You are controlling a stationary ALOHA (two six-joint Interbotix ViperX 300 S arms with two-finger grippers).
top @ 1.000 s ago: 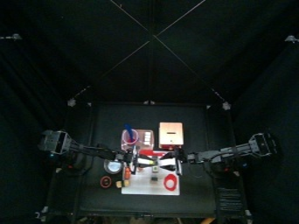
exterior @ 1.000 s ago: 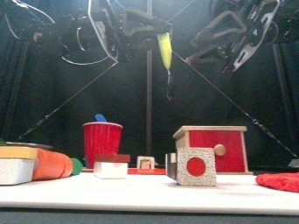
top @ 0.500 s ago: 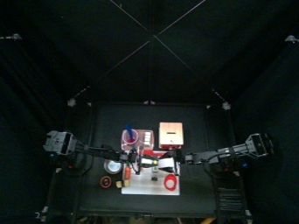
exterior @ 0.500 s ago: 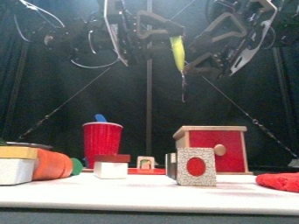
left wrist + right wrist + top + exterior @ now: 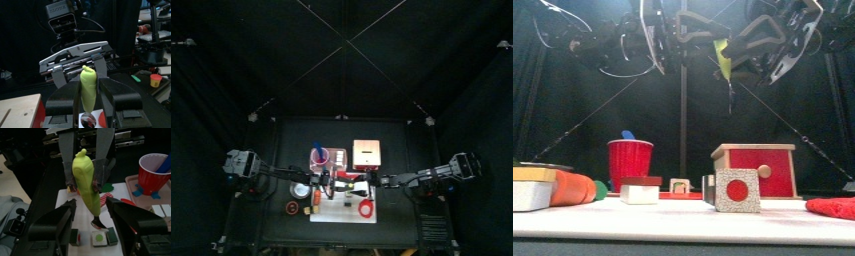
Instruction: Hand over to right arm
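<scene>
Two black robot arms meet high above a small black table, mid-handover of a spoon with a yellow-green handle.

In the front view, near the top centre of the frame, the spoon hangs upright in the air, well above the things on the table. The left gripper (image 5: 89, 100) is clamped around the upper part of the spoon's handle; in the left wrist view the spoon (image 5: 89, 89) rises between its two jaws at the bottom centre of the frame. The right gripper (image 5: 90, 210) stands wide apart on either side of the banana (image 5: 87, 185), and in the right wrist view its jaws flank the spoon without clearly touching it. The right arm (image 5: 432, 178) reaches in from the right of the top view to the middle.

Judged from this, the step in hand is lining up the receiving jaws around the spoon. The next move would call for the right gripper to close firmly on it, and only then for the left gripper to let go and draw back.

Below, in the lower half of the front view, stand a red cup (image 5: 629, 163), a red wooden box (image 5: 762, 168) and a small dice-like block (image 5: 735, 190), all well clear of the handover.
</scene>
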